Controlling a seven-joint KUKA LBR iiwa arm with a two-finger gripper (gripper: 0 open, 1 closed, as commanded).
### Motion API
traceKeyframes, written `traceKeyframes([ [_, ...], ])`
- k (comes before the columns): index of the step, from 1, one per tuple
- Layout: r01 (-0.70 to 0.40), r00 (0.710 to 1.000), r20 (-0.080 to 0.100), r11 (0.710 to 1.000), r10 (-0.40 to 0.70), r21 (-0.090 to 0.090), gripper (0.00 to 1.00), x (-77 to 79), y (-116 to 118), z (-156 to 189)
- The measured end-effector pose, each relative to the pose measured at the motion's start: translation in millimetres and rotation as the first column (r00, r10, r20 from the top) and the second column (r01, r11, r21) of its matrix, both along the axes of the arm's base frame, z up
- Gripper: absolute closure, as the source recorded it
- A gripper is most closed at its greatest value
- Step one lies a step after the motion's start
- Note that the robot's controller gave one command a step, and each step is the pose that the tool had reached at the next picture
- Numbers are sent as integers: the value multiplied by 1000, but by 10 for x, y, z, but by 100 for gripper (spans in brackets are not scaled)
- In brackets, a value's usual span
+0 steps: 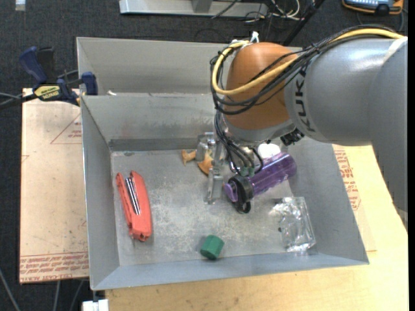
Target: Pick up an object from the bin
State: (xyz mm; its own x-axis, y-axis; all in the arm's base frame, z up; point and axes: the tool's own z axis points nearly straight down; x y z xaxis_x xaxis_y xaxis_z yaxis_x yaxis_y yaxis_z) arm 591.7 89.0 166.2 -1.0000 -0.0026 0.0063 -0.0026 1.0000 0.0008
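Note:
My gripper (211, 197) hangs low over the middle of the bin, its tip close to the floor. Just right of it a purple cylinder (267, 175) lies on its side, with a black loop at its near end and a white piece at its far end. The cylinder sits beside the gripper, and I cannot tell whether they touch. A small orange thing (193, 155) lies right behind the gripper near the back wall, partly hidden by it.
A long red-orange tool (134, 205) lies along the left side. A small green cylinder (211, 246) sits near the front wall. A crumpled clear plastic piece (293, 223) lies at the front right. The arm and its orange cover hang over the back right.

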Motion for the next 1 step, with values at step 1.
traceKeyframes([
  [1, 2, 1000, 7, 1000, -2, 1, 0, 15, -3, 49],
])
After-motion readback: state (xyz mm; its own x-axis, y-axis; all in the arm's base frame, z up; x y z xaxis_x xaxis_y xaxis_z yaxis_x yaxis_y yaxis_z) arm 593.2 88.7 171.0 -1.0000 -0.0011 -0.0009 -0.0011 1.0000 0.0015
